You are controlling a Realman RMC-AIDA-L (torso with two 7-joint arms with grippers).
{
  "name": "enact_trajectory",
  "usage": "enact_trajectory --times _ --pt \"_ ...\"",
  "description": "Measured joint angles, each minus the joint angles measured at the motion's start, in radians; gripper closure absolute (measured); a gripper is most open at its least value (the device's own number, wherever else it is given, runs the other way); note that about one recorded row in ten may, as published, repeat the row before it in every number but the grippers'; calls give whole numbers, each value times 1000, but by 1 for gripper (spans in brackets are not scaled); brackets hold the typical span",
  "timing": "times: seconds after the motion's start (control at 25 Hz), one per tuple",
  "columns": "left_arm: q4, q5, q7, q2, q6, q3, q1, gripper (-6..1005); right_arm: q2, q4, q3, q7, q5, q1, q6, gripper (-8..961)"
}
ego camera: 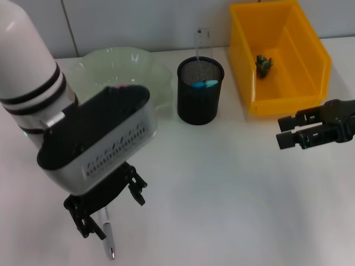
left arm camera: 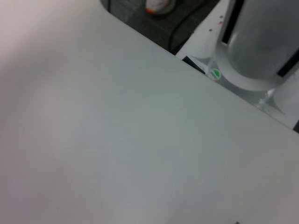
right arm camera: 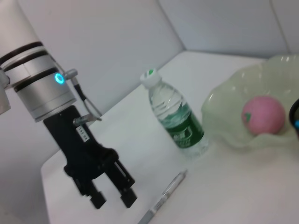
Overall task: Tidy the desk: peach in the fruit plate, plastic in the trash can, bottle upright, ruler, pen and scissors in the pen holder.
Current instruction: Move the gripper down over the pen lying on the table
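Observation:
My left gripper point(ego camera: 108, 206) hangs open low over the near left of the table, with nothing in it. The silver pen point(ego camera: 108, 237) lies flat just under and beside its fingers point(right arm camera: 99, 200); the pen point(right arm camera: 164, 198) also shows in the right wrist view. Behind it, the water bottle point(right arm camera: 176, 117) stands upright next to the green fruit plate point(right arm camera: 223, 105), which holds the pink peach point(right arm camera: 263, 115). The black mesh pen holder point(ego camera: 199, 100) contains the clear ruler point(ego camera: 202, 40) and blue-handled scissors point(ego camera: 204, 84). Dark crumpled plastic point(ego camera: 263, 65) sits in the yellow trash can point(ego camera: 288, 94). My right gripper point(ego camera: 285, 132) hovers open at the right.
The fruit plate point(ego camera: 125, 64) stands at the back left, partly behind my left arm, which hides the bottle in the head view. White table stretches between the two grippers. The left wrist view shows bare table, the robot's base point(left arm camera: 254, 51) and a bit of floor with a shoe and cable.

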Motion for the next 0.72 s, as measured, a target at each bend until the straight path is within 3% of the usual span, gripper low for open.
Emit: enact_trajectory --times 0.12,0.4,0.72 --pt "-7 19 27 -1 -27 37 2 226 -12 51 -1 -3 -17 15 1 218" --pt "-11 57 146 -2 -116 92 45 230 -13 61 -15 3 -19 32 6 221" --pt "-41 76 249 4 -163 79 57 235 -15 61 -5 20 -19 37 8 224"
